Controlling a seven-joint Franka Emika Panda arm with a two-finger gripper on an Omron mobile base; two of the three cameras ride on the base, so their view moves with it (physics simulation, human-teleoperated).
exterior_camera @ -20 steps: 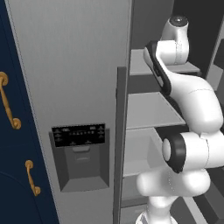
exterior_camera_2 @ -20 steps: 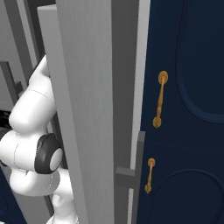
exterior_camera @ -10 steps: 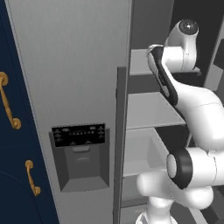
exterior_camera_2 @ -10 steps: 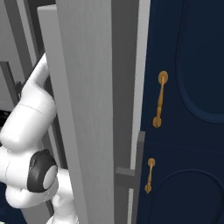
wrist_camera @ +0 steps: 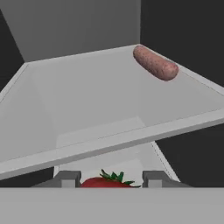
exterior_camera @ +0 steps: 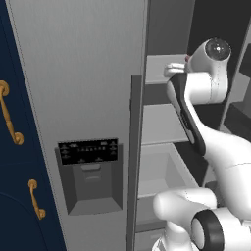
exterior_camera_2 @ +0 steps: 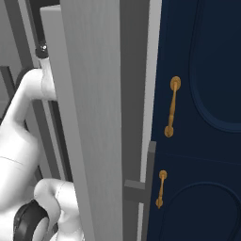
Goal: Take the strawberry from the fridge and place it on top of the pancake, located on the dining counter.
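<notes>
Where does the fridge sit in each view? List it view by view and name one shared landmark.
Left base view: the fridge takes up left and centre; its open shelves are at right.
Right base view: its grey door stands edge-on at centre, with the interior at left.
Hand view: looking inside at a white shelf, with the strawberry between the claw tips.
Landmark: the gold-handled navy cabinet, at the left edge and at right.

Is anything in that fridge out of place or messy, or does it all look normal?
Nothing stands out. The fridge has one door open and its shelves look clean. A sausage lies loose on the shelf, near its far corner. The strawberry sits whole between the fingers of the gripper. No spills or damage.
</notes>
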